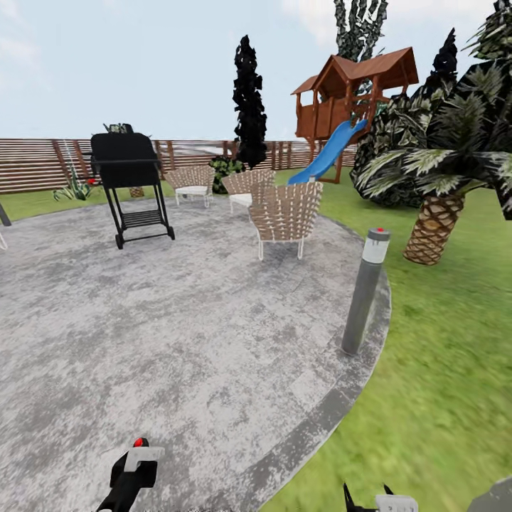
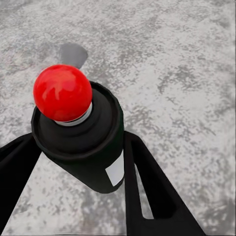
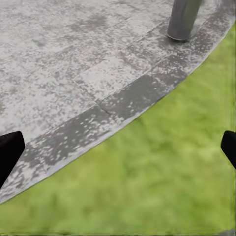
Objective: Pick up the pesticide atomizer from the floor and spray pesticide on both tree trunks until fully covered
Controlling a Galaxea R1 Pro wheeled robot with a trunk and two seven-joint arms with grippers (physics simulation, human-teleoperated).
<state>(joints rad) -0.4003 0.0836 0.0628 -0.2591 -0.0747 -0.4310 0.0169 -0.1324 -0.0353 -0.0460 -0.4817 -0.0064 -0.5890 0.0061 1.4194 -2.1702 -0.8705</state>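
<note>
My left gripper (image 1: 134, 466) is shut on the pesticide atomizer (image 1: 139, 444) low at the left of the head view, above the grey patio. In the left wrist view the atomizer (image 2: 93, 142) is a black can with a round red tip, and the black fingers (image 2: 147, 187) press on both its sides. My right gripper (image 1: 368, 495) stands open and holds nothing; in its wrist view the gripper (image 3: 119, 147) hovers over grass beside the patio's dark rim. The garden lawn (image 1: 441, 341) runs to the right, up to a slatted fence (image 1: 35, 163). A palm trunk is in view on the grass.
A grey bollard light (image 1: 365, 291) stands at the patio edge; it also shows as a post (image 3: 183, 19) in the right wrist view. On the patio are a black grill (image 1: 131, 186) and wicker chairs (image 1: 284, 212). A palm (image 1: 437, 206) and a playhouse with a blue slide (image 1: 348, 99) stand at the right.
</note>
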